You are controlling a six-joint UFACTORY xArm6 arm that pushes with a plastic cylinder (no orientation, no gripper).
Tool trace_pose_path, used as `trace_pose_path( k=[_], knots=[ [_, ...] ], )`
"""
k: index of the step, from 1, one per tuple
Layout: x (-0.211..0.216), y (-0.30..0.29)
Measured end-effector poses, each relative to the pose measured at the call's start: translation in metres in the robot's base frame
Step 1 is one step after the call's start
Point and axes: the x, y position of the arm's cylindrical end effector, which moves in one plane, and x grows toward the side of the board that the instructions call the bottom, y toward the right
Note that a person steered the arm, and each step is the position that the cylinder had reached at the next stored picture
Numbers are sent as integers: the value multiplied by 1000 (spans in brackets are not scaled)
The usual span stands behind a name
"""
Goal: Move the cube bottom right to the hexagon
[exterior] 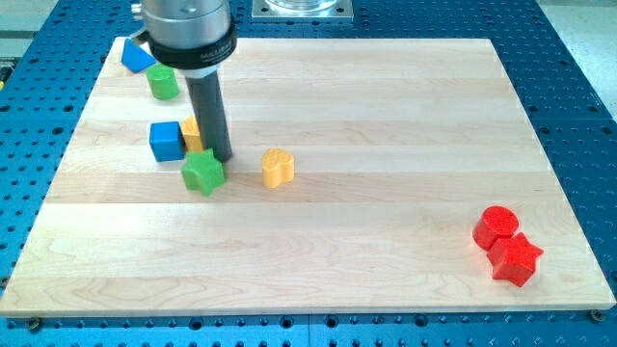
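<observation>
A blue cube (166, 141) sits on the wooden board (386, 116) at the view's left. A yellow block (190, 134) touches its right side; the rod hides much of it, so I cannot tell its shape. My tip (221, 157) rests on the board just right of the yellow block. It is at the upper right edge of a green star (202, 173), which lies just below the cube. The tip is about a block's width right of the blue cube and does not touch it.
A yellow heart-shaped block (278, 167) lies right of the tip. A green cylinder (163, 83) and a blue block (137, 56) sit at the top left corner. A red cylinder (496, 226) and a red star (515, 258) touch at the bottom right.
</observation>
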Motion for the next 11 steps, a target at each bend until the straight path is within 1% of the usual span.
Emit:
trace_pose_path(
  k=[1, 2, 3, 4, 5, 6, 7, 8, 9, 10, 11],
  knots=[
    [-15, -25],
    [-57, -24],
    [14, -33],
    [26, -68],
    [-9, -87],
    [-18, -44],
    [-21, -58],
    [-51, -74],
    [-52, -17],
    [-47, 5],
    [-21, -13]
  ],
)
